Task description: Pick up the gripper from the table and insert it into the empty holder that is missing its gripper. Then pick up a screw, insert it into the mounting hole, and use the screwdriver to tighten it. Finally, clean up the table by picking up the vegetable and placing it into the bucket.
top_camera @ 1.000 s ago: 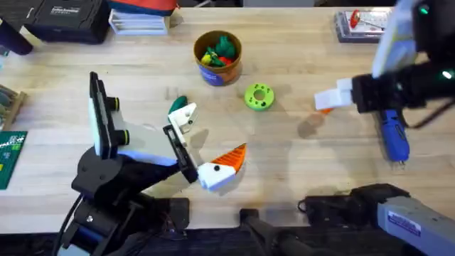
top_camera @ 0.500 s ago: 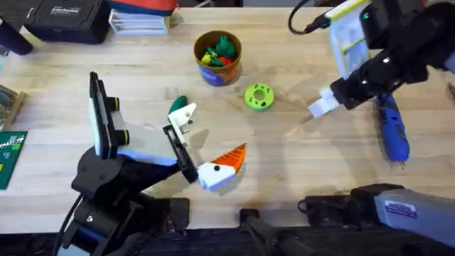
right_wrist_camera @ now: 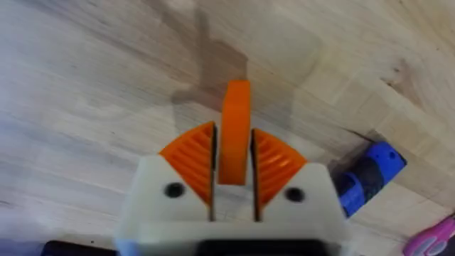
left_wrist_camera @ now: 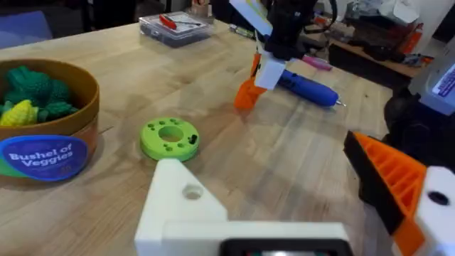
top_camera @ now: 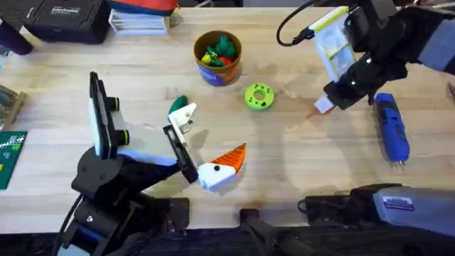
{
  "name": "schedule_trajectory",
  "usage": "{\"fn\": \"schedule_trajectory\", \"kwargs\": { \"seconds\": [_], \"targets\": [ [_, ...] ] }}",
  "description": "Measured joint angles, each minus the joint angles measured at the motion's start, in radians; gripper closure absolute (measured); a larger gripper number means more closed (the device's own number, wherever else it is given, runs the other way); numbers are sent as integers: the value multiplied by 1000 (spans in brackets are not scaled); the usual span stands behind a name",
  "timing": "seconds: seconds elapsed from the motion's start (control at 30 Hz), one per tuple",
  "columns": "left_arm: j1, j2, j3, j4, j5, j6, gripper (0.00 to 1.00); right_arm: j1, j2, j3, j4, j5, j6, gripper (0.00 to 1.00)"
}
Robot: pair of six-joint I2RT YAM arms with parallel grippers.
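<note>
My right gripper (top_camera: 333, 99) is shut on the gripper (top_camera: 323, 107), a loose orange wedge, held just above the table right of the middle. Its orange pads (right_wrist_camera: 190, 158) clamp the wedge (right_wrist_camera: 234, 135) from both sides. Across the table, the held gripper (left_wrist_camera: 251, 84) hangs from the right arm. My left gripper (top_camera: 213, 133) is open; the holder (top_camera: 183, 116) is its bare white mount (left_wrist_camera: 178, 208), beside an orange-padded finger (left_wrist_camera: 394, 183). The blue screwdriver (top_camera: 392, 135) lies at the right. The dark green vegetable (top_camera: 178, 103) lies by the holder. The bucket (top_camera: 217, 67) stands at the back.
A bright green disc with holes (top_camera: 259, 96) lies between the bucket and my right gripper. The bucket holds several toy vegetables. A clear box (left_wrist_camera: 175, 27) sits at the far right corner, black cases and a stack at the back left, a green board (top_camera: 8, 158) at the left edge.
The right arm has swung from the right side toward the back of the table, turning its wrist; the held gripper stays near the same spot. The left arm has not moved.
</note>
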Motion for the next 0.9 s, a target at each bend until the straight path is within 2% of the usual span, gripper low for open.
{"fn": "schedule_trajectory", "kwargs": {
  "seconds": [0.13, 0.33, 0.5, 0.6, 0.73, 0.9],
  "targets": [
    [0, 0, 0, 0, 0, 0, 15, 0, 0, 0, 3, 25, 0, 972],
    [0, 0, 0, 0, 0, 0, 15, 0, -50, 0, 3, 46, 1, 991],
    [0, 0, 0, 0, 0, 0, 15, 0, -212, 0, -6, 25, 37, 993],
    [0, 0, 0, 0, 0, 0, 15, 0, -328, 0, -31, -62, 77, 993],
    [0, 0, 0, 0, 0, 0, 15, 0, -465, 0, -35, -275, 148, 993],
    [0, 0, 0, 0, 0, 0, 15, 18, -497, 1, -26, -545, 253, 993]
  ]
}}
